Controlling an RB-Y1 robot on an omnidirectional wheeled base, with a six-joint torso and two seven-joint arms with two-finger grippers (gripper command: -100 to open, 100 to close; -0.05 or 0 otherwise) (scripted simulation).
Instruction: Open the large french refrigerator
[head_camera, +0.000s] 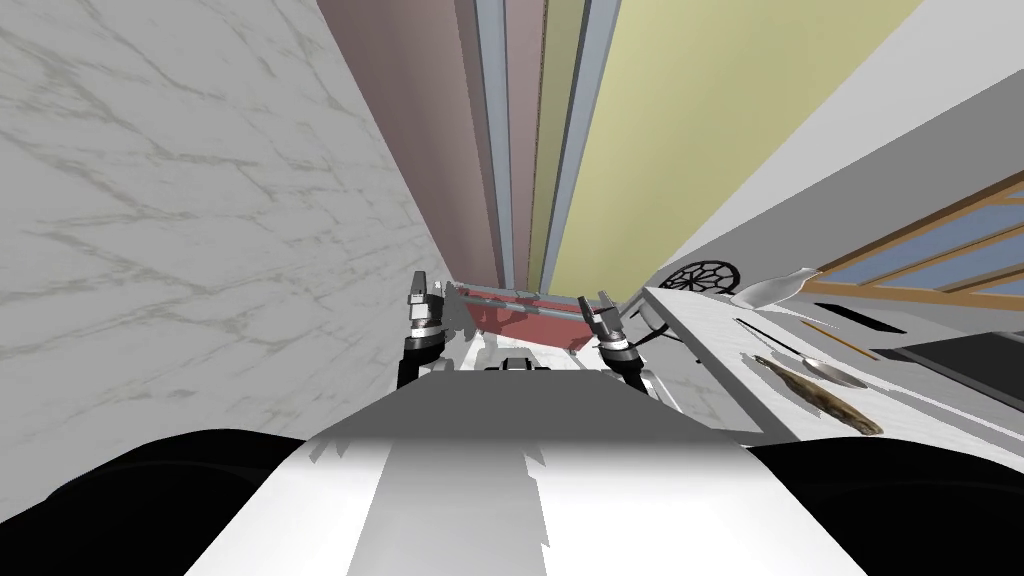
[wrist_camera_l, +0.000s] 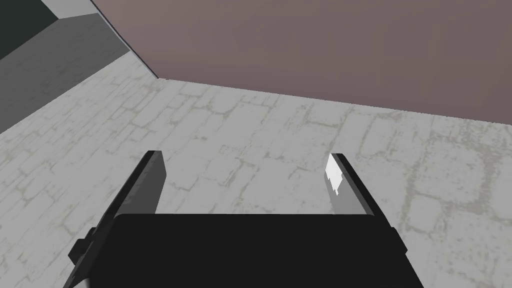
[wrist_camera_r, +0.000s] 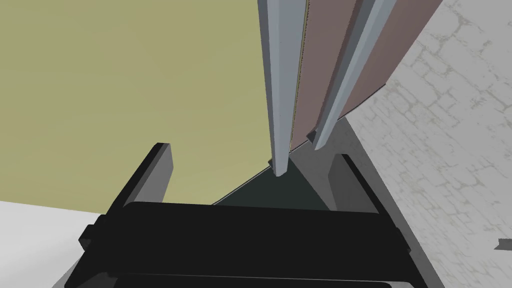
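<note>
Two doors of the refrigerator (head_camera: 650, 120) stand at 12 o'clock in the head view: a mauve door (wrist_camera_l: 325, 45) and a yellow-green door (wrist_camera_r: 125, 75), meeting at a central seam. Each bears a long grey handle, one (wrist_camera_r: 277, 90) on the yellow-green door and one (wrist_camera_r: 345, 80) on the mauve door. A red drawer (head_camera: 520, 318) lies below them, between the two arms.

The right gripper (wrist_camera_r: 252, 152) is spread wide and holds nothing. The lower end of the yellow-green door's handle hangs between its fingers (wrist_camera_r: 155, 175), apart from both.

The left gripper (wrist_camera_l: 245, 172) is equally wide and empty, and faces a marbled grey surface (wrist_camera_l: 250, 125) below the mauve door.

A marbled wall (head_camera: 180, 220) closes the 9 o'clock side. A white counter (head_camera: 720, 350) at 2 o'clock carries a round wire rack (head_camera: 700, 277), a pale bottle (head_camera: 775, 290), a spoon (head_camera: 800, 360) and a long brown object (head_camera: 820, 400).
</note>
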